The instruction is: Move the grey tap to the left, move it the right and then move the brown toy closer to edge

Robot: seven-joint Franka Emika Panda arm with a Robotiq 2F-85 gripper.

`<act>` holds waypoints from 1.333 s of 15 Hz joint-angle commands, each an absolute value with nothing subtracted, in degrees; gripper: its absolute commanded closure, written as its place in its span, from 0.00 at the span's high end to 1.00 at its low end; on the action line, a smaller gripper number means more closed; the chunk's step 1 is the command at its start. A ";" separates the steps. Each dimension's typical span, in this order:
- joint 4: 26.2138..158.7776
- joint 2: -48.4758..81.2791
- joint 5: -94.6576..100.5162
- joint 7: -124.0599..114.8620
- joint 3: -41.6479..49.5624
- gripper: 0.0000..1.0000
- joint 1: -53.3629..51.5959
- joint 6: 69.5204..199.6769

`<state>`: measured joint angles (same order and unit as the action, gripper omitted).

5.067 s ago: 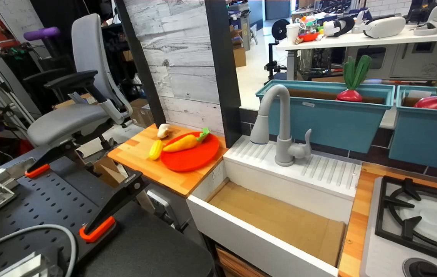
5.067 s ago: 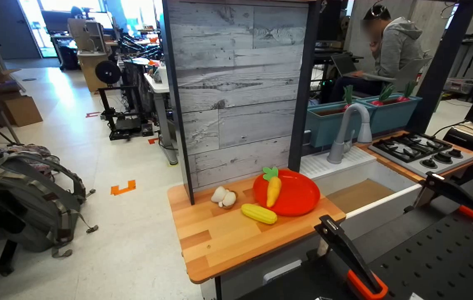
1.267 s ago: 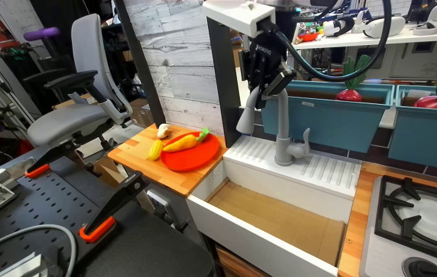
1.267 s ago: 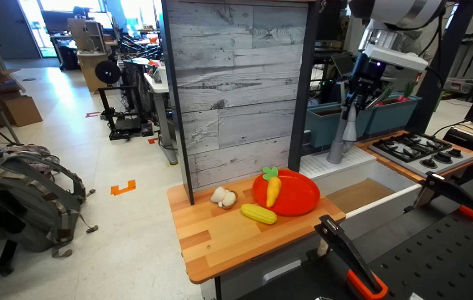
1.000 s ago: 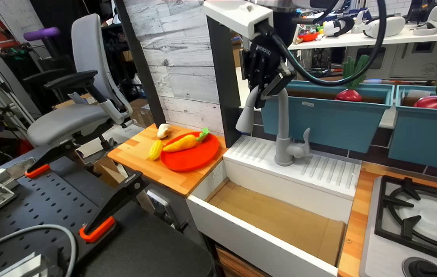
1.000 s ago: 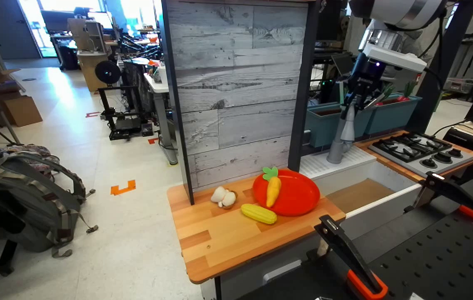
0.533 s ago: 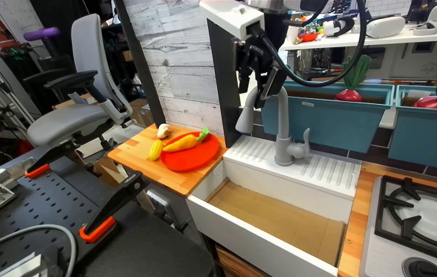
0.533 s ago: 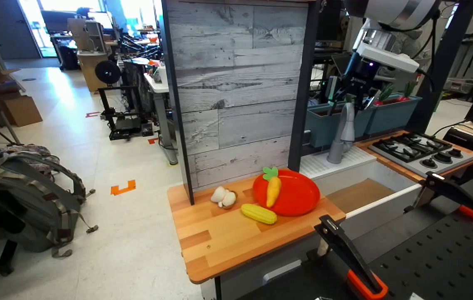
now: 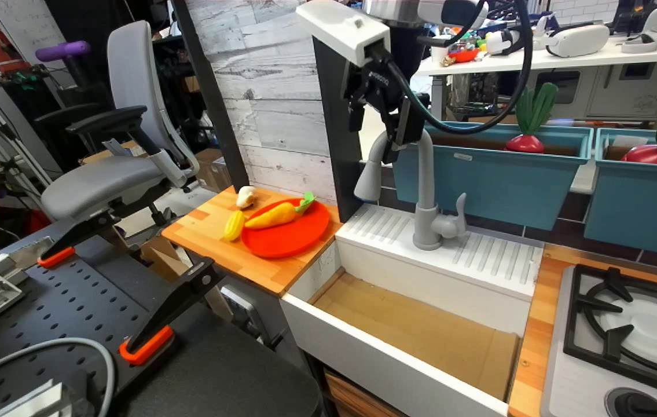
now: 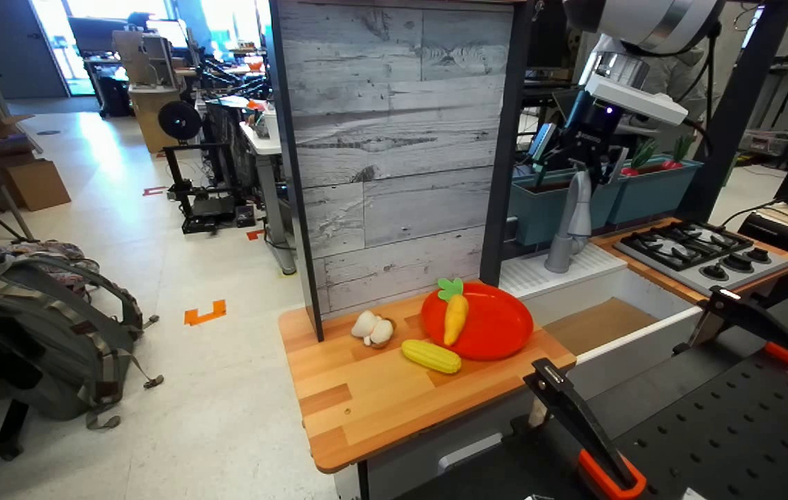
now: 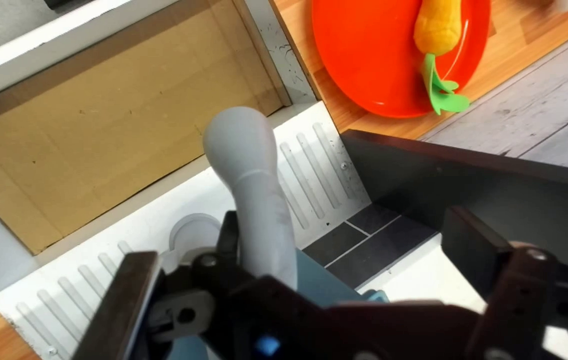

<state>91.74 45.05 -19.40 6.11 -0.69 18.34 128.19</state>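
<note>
The grey tap [image 9: 426, 179] stands upright right of centre in an exterior view, its spout [image 9: 374, 153] arching over to the left and ending in a flared nozzle [image 9: 367, 184] that points down and a little outward. Its base sits on a ribbed white drainboard [image 9: 386, 229], behind a sink [image 9: 363, 356] with cardboard [image 9: 421, 324] along its floor. The pincer [image 9: 373, 140] hangs at the spout's arch with its jaws apart: in the wrist view the spout shows between them, just beside the finger [image 11: 128, 295] at lower left and well apart from the one at lower right (whether the nearer one touches it, I cannot tell).

Well apart from the tap, on the wooden worktop [image 10: 387, 406] at lower centre of an exterior view, lies the brown-and-cream toy [image 10: 374, 329], mostly pale, its brown showing at its lower right. It is near the grey plank panel [image 10: 394, 153], well apart from the worktop's lower edge [image 10: 449, 417]. To its lower right is a yellow corn [image 10: 430, 356], just beside a red plate [image 10: 501, 323]; on the plate lies a toy carrot [image 10: 457, 318], leaves toward the panel. Blue planters [image 9: 490, 182] stand behind the tap at the right of the frame, and a hob [image 9: 583, 370] lies at lower right.
</note>
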 commanded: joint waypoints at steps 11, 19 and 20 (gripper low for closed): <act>96.16 35.20 -16.60 3.34 3.23 1.00 16.44 120.25; 99.40 32.03 -7.34 -5.02 8.25 1.00 12.60 118.65; 99.39 32.75 -6.89 -5.57 8.24 1.00 12.22 119.11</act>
<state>98.69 32.42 -9.21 -2.88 6.99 14.18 119.92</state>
